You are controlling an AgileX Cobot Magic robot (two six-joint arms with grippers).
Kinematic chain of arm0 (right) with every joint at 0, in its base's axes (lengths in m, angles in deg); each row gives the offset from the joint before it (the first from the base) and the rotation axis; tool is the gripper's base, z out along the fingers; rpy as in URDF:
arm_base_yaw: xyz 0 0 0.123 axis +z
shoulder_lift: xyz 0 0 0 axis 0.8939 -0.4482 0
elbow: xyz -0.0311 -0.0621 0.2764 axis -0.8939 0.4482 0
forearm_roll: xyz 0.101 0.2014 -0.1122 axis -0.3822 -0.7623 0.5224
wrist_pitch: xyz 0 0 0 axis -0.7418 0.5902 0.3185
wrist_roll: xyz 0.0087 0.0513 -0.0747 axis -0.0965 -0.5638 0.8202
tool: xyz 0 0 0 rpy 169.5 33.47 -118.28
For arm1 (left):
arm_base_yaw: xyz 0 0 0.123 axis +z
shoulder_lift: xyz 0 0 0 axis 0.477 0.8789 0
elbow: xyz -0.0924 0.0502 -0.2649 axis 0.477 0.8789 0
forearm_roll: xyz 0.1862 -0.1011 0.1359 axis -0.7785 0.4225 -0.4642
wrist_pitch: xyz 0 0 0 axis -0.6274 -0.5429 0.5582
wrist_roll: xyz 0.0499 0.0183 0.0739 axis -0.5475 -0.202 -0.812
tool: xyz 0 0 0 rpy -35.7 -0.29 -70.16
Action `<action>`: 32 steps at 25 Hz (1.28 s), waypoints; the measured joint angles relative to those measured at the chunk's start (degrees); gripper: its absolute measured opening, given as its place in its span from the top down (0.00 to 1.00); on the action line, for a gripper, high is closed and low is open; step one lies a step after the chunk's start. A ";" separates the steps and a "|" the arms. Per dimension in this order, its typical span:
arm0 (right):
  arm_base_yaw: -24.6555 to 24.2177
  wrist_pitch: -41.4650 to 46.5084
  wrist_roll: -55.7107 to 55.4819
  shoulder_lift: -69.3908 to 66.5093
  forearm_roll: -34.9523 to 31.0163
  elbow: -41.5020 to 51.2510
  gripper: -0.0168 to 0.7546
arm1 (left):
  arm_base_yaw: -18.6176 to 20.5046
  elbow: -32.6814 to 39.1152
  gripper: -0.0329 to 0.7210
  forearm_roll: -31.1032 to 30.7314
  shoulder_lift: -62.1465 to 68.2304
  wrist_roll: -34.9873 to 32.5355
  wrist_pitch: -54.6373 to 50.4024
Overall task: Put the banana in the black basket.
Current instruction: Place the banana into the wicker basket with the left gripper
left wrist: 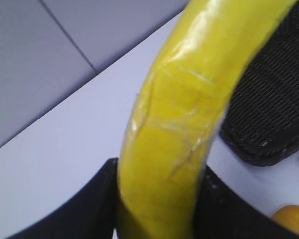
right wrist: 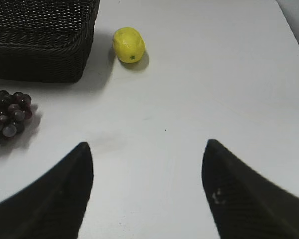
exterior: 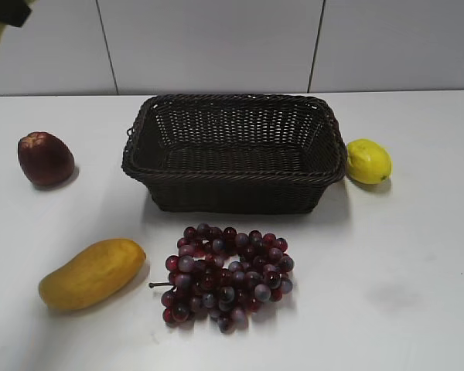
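While my left fingers clamp the banana aloft at ten o'clock of the black basket, I judge it should be lowered lengthwise inside; right fingers spread wide, empty, above the bench.

Lab-like test bench, bare white table, plain panelled wall
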 joint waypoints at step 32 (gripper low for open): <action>0.00 0.00 0.00 0.00 0.05 0.00 0.31 | -20.38 -17.18 0.41 -22.41 36.47 -6.23 20.01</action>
